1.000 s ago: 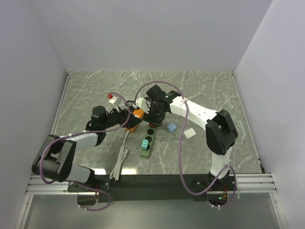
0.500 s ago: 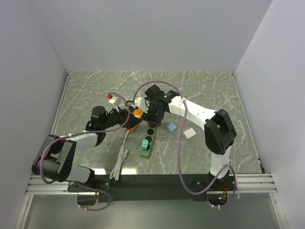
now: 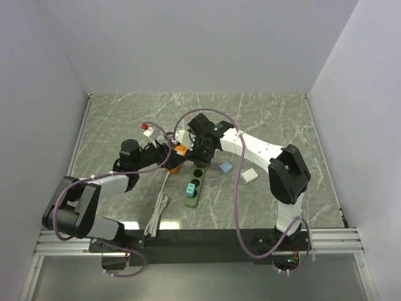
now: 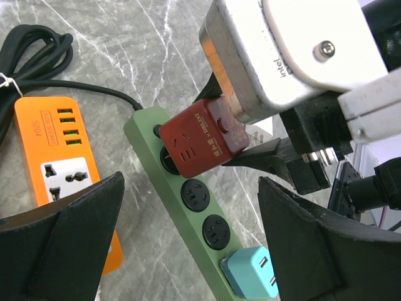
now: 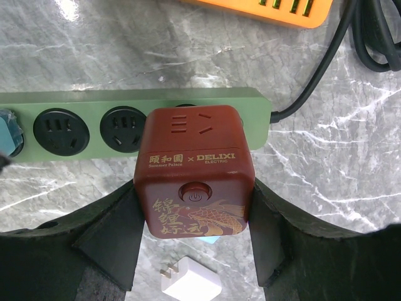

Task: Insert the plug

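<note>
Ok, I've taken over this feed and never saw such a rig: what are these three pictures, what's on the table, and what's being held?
Two robot arms are bolted at the near edge of the table. The overhead picture looks down on both: left arm, right arm. The other two pictures come from a camera on each wrist, looking past its own pincer. The right pincer grips a red cube adapter, tilted over the green power strip near its cable end. The left pincer hangs open and empty beside it. A teal plug sits in the strip's other end. An orange power strip, a white charger and a blue block lie nearby.
</note>
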